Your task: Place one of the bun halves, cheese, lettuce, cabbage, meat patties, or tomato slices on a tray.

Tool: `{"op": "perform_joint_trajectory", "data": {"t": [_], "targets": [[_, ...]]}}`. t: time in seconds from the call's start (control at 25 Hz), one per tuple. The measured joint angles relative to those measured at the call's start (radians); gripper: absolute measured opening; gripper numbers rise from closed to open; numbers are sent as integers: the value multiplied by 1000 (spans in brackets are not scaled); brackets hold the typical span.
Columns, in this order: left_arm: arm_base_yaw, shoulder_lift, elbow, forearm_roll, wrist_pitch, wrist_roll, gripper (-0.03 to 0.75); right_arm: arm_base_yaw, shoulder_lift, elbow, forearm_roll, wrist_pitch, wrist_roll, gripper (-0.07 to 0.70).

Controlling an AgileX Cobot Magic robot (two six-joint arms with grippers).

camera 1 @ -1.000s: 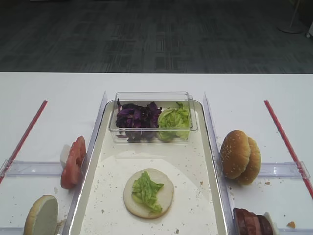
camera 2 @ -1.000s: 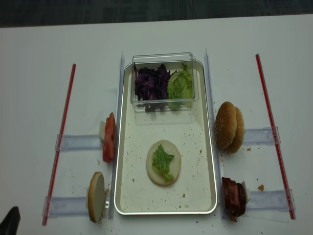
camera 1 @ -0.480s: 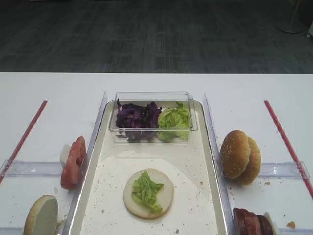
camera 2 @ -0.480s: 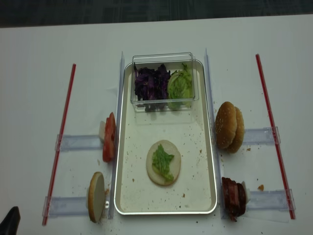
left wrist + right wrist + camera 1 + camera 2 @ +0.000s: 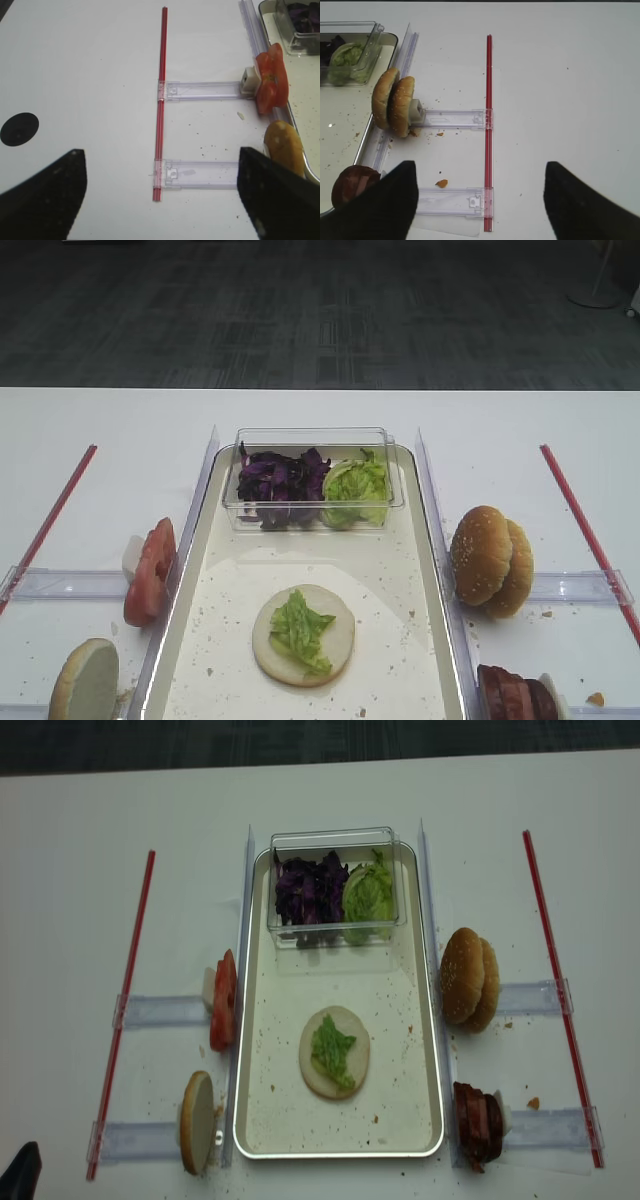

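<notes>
The long off-white tray (image 5: 390, 570) lies mid-table. On it rests a bun half (image 5: 338, 640), cut face up, with a small lettuce leaf (image 5: 300, 630) on top. Two sesame bun halves (image 5: 490, 560) stand on edge right of the tray, with meat patties (image 5: 515, 695) nearer me. Left of the tray stand tomato slices (image 5: 150, 570) and another bun half (image 5: 85, 680). Cabbage (image 5: 280, 480) and more lettuce (image 5: 355, 485) fill the tub. Cheese is out of view. My right gripper (image 5: 477, 170) hovers open over bare table right of the patties (image 5: 352, 185). My left gripper (image 5: 161, 152) hovers open left of the bun half (image 5: 284, 145).
The clear plastic tub (image 5: 315, 437) sits at the tray's far end. Red strips (image 5: 580, 520) (image 5: 50, 515) run along both sides, joined to clear plastic holders (image 5: 452, 119) (image 5: 200, 90). Crumbs speckle the tray and table. The table's far edge (image 5: 320, 390) lies beyond the tub.
</notes>
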State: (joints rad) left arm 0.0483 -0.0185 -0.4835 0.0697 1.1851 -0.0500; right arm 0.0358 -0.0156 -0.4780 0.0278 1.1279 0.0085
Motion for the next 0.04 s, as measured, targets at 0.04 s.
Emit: {"op": "perform_joint_trajectory", "data": {"t": [0.04], "targets": [[0,0,0,0,0,0,564,0,0,0,0,0,0,537]]}}
